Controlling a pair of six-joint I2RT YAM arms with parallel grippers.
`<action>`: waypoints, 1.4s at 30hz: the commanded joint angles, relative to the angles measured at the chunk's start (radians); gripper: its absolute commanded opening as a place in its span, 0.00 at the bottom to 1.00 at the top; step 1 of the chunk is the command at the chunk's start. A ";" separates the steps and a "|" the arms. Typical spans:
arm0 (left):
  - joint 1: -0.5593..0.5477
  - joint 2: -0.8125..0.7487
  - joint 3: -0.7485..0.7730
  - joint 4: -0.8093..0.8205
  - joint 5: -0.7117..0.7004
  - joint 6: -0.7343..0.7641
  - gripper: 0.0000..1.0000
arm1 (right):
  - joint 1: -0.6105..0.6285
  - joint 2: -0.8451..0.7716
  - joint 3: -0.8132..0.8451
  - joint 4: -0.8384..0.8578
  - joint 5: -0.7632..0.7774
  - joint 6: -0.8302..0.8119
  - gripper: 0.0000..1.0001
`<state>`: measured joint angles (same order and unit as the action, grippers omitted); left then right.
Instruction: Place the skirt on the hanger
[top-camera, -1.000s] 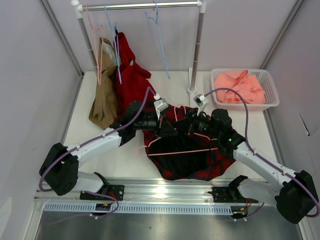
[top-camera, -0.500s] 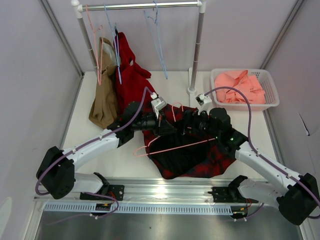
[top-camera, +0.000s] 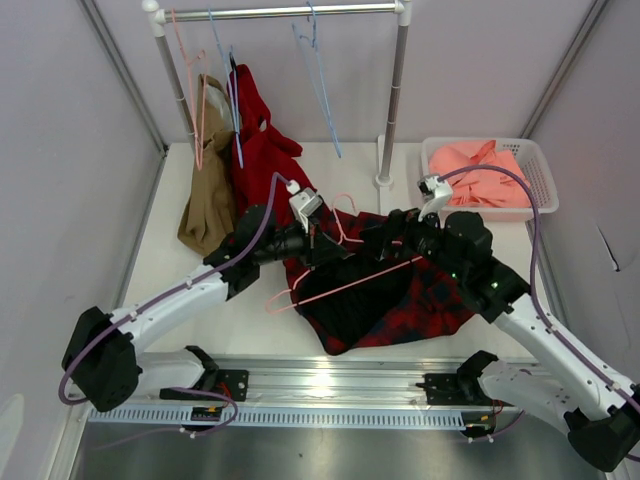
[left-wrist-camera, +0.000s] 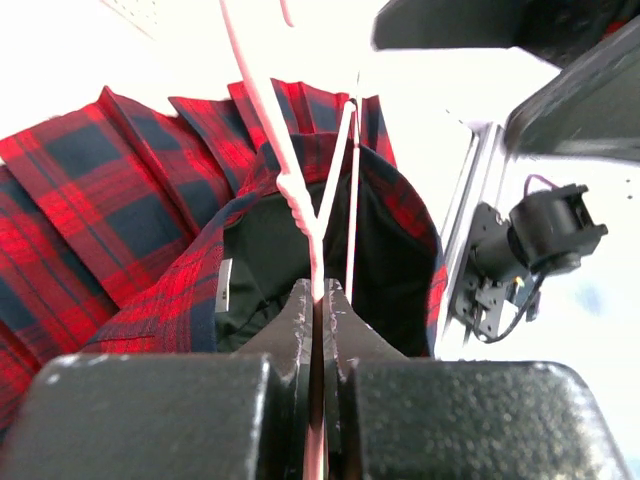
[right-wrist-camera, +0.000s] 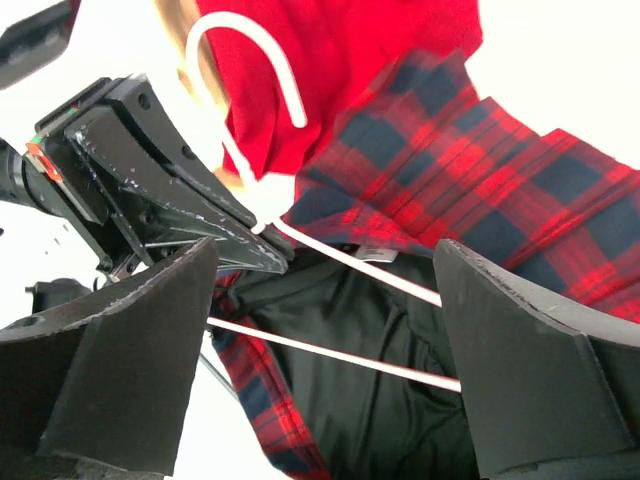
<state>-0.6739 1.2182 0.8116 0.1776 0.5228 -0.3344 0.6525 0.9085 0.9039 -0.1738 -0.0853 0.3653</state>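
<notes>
The red and navy plaid skirt (top-camera: 430, 300) lies bunched on the table with its black lining (right-wrist-camera: 400, 400) opened upward. The pink wire hanger (top-camera: 345, 285) slants across it, one end inside the waist opening. My left gripper (top-camera: 322, 250) is shut on the hanger (left-wrist-camera: 268, 130) just below its twisted neck, with the skirt (left-wrist-camera: 110, 200) under it. My right gripper (top-camera: 388, 240) hovers open over the waist, holding nothing. In the right wrist view its fingers (right-wrist-camera: 130, 360) stand wide on either side of the hanger's two wires (right-wrist-camera: 330, 352), with the left gripper (right-wrist-camera: 180, 190) just beyond.
A clothes rail (top-camera: 290, 12) at the back carries a tan garment (top-camera: 207, 205), a plain red garment (top-camera: 262, 155), light-blue hangers (top-camera: 318, 80) and another pink hanger (top-camera: 190, 80). A white basket (top-camera: 545, 205) with salmon-pink cloth (top-camera: 480, 175) sits at the back right, beside the rail post (top-camera: 398, 100).
My right gripper has opened, let go of the skirt's edge and drawn back to the right. My left gripper has moved left and away, tilting the hanger.
</notes>
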 joint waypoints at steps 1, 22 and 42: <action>0.020 -0.068 0.009 0.069 -0.047 -0.038 0.00 | 0.003 -0.033 0.085 -0.084 0.084 -0.002 0.96; 0.028 -0.266 0.552 -0.722 -0.378 0.009 0.00 | -0.280 0.096 0.510 -0.328 -0.039 -0.006 1.00; 0.028 -0.117 1.034 -1.152 -0.578 -0.038 0.00 | -0.313 0.202 0.627 -0.365 -0.093 -0.031 0.99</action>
<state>-0.6529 1.1000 1.7828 -0.9974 -0.0319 -0.3416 0.3454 1.1053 1.4906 -0.5358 -0.1570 0.3557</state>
